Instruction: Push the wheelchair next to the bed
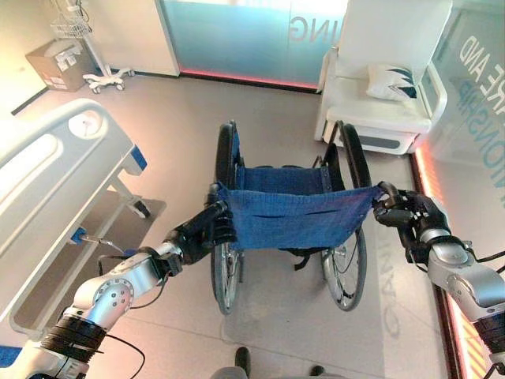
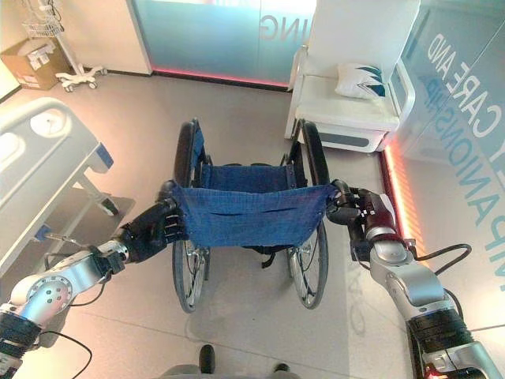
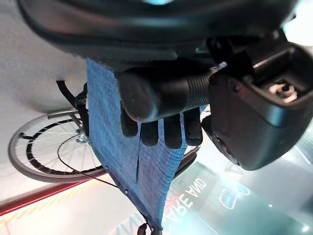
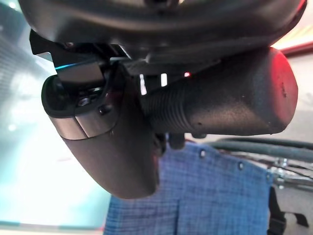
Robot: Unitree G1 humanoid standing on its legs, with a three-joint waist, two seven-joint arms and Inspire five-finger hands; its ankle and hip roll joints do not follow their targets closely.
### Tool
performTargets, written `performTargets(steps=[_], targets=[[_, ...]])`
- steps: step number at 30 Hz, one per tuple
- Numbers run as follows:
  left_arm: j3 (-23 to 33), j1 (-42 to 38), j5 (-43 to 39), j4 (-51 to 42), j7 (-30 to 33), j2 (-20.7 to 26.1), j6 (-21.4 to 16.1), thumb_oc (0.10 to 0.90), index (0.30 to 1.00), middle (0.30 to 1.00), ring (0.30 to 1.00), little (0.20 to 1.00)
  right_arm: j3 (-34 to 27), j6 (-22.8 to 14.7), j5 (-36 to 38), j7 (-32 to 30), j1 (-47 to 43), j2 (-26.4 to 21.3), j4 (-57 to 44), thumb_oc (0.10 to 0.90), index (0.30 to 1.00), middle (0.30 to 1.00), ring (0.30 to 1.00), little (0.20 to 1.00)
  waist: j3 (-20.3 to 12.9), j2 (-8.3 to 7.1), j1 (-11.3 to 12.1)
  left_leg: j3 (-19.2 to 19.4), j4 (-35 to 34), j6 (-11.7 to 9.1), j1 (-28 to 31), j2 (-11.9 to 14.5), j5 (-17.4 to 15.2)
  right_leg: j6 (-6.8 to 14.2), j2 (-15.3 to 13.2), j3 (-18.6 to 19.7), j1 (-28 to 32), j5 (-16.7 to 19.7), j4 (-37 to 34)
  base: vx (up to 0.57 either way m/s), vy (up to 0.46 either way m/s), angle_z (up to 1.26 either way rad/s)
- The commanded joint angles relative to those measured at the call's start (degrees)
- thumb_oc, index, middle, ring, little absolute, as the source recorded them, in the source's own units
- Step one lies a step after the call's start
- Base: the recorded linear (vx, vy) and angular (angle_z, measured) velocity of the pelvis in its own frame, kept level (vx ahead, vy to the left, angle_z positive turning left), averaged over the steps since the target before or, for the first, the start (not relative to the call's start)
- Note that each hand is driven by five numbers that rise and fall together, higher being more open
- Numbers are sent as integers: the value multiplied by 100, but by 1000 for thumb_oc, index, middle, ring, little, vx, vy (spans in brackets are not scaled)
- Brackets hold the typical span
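Gripping the wheelchair (image 1: 288, 229) from behind, we have our left hand (image 1: 207, 229) curled round its left push handle (image 3: 161, 93) and our right hand (image 1: 402, 212) wrapped round the right one. The chair stands on open floor, the bed (image 1: 55, 197) to its left and apart from it. Beyond, a white armchair (image 1: 387, 87) holds a pillow (image 1: 392, 81).

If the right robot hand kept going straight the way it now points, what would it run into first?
Probably the wheelchair it is holding. The right robot hand, curled round the blue fabric-backed wheelchair's push handle, points forward and left into the chair, with no bare floor between; depth is uncertain.
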Motion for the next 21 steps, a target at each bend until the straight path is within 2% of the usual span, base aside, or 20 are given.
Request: performTargets(steps=[1, 8, 11, 14, 18, 19, 20, 21], targets=[[875, -1057, -613, -799, -380, -444, -1293, 400, 300, 300, 300, 300, 155, -163, 40, 433, -199, -188, -449, 400, 300, 300, 300, 300, -389, 421, -97, 378, 20, -506, 406, 384, -409, -193, 233, -28, -308, -138, 397, -15, -90, -1], [1128, -820, -572, -844, -367, -407, -1293, 400, 300, 300, 300, 300, 90, -164, 26, 564, -209, -320, -569, 400, 300, 300, 300, 300, -336, 408, -81, 327, 120, -627, 402, 521, -309, -322, 379, -57, -357, -279, 613, -16, -96, -2], [1250, -783, -716, -827, -380, -419, -1394, 400, 300, 300, 300, 300, 122, -116, 45, 662, -379, -427, -564, 400, 300, 300, 300, 300, -273, 376, -51, 268, 430, -743, 271, 644, -291, -417, 437, -86, -433, -363, 817, -38, -126, -1], [1387, -725, -794, -788, -440, -478, -1468, 400, 300, 300, 300, 300, 166, -153, 94, 723, -483, -506, -530, 400, 300, 300, 300, 300, -211, 314, -21, 235, 983, -848, 83, 805, -189, -509, 471, -92, -488, -399, 952, -22, -152, -1], [1642, -594, -755, -702, -522, -567, -1445, 400, 300, 300, 300, 300, 222, -329, 121, 767, -569, -520, -490, 400, 300, 300, 300, 300, -23, 184, 43, 78, 2457, -890, -478, 1064, 254, -716, 631, 43, -524, -439, 1131, 4, -206, -10], [1729, -540, -711, -663, -574, -593, -1413, 400, 300, 300, 300, 300, 184, -374, 92, 833, -528, -509, -493, 400, 300, 300, 300, 300, 48, 154, 61, 74, 2844, -873, -679, 1077, 308, -767, 687, 96, -489, -444, 1154, 52, -191, -19], [1818, -489, -688, -645, -583, -608, -1380, 400, 300, 300, 300, 300, 139, -417, 58, 925, -486, -506, -497, 400, 300, 300, 300, 300, 108, 128, 97, 28, 3017, -827, -838, 983, 295, -787, 721, 153, -443, -445, 1160, 116, -127, -18], [1956, -394, -731, -639, -563, -590, -1361, 400, 300, 300, 300, 300, 87, -445, 3, 1079, -464, -508, -523, 400, 300, 300, 300, 300, 174, 136, 192, -135, 2929, -727, -1041, 671, 200, -747, 764, 276, -367, -462, 1164, 132, -47, -14]])
